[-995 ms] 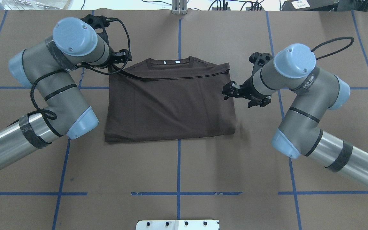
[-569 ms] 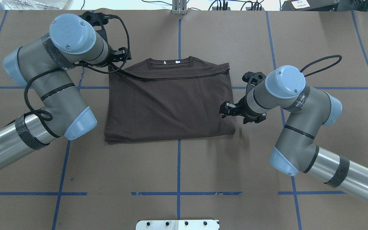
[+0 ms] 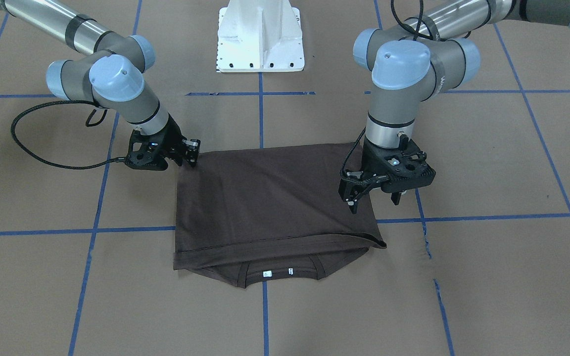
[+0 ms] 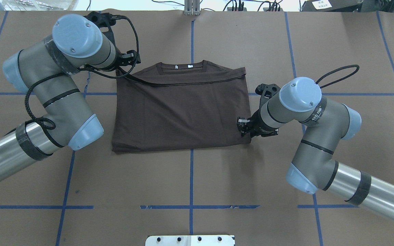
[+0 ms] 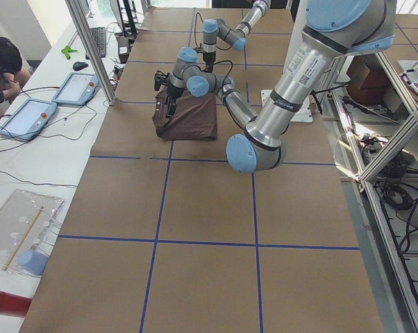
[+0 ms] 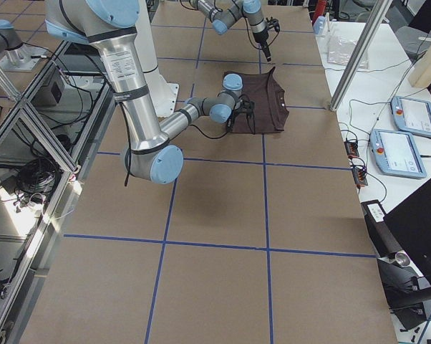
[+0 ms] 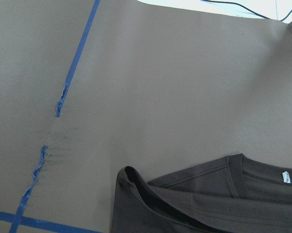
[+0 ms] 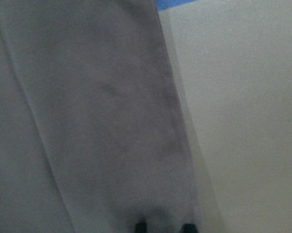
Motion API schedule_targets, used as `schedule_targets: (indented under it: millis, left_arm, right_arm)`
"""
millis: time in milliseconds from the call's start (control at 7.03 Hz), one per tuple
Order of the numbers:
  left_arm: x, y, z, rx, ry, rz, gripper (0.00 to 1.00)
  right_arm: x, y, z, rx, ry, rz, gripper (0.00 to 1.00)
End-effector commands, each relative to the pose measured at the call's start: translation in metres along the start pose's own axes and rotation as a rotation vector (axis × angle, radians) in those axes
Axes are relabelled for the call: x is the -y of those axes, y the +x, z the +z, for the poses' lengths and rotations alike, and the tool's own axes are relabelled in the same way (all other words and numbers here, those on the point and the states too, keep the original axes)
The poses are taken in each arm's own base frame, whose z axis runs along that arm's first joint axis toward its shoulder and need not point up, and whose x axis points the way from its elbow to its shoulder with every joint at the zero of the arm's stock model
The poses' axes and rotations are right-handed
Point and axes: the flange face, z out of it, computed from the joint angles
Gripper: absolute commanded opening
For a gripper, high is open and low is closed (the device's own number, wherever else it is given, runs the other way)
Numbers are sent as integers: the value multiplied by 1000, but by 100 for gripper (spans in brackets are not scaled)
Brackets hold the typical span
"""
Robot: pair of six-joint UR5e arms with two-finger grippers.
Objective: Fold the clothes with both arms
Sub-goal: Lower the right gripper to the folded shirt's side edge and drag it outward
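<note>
T-shirt [image 4: 183,112], dark brown, folded to a rough rectangle, lies flat mid-counter [image 4: 251,177]. Its collar [image 4: 183,63] and white neck tags [image 4: 191,66] are at the far edge away from the robot, and a hem band [image 4: 183,82] is folded across just below the collar. Right claw [image 4: 242,126] is low at the shirt's right edge near the robot-side corner. Touching the cloth or just off it, can't tell. Its jaws stand a narrow gap apart with fabric showing beyond the tips in its wrist view. Left claw [image 3: 374,198] hangs raised over the shirt's left side by the far corner, jaws wide, empty. Counter is brown paper with blue tape lines [image 4: 29,207]. White pedestal base [image 3: 260,34] is on the robot's side. Tablets [image 5: 28,118] lie on a white side counter.
</note>
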Motion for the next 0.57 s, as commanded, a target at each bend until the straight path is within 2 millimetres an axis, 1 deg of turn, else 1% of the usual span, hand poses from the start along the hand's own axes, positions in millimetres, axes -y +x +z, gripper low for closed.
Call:
schedule_targets:
  millis: [0,142,284,427]
  left_arm:
    - [0,-2,0,2,1,1,100]
    - [0,-2,0,2,0,0,100]
    - [0,0,-1,-1,0,1,100]
    - [1,3,-3,-7,2,-1,100]
  right_arm:
    - [0,0,-3,3,6,-1,0]
    - [1,3,-2,0,5,2,0]
    - [-1,18,-5,-8,2,6,0]
    - [-16,50,-16,-19,-7,8,0]
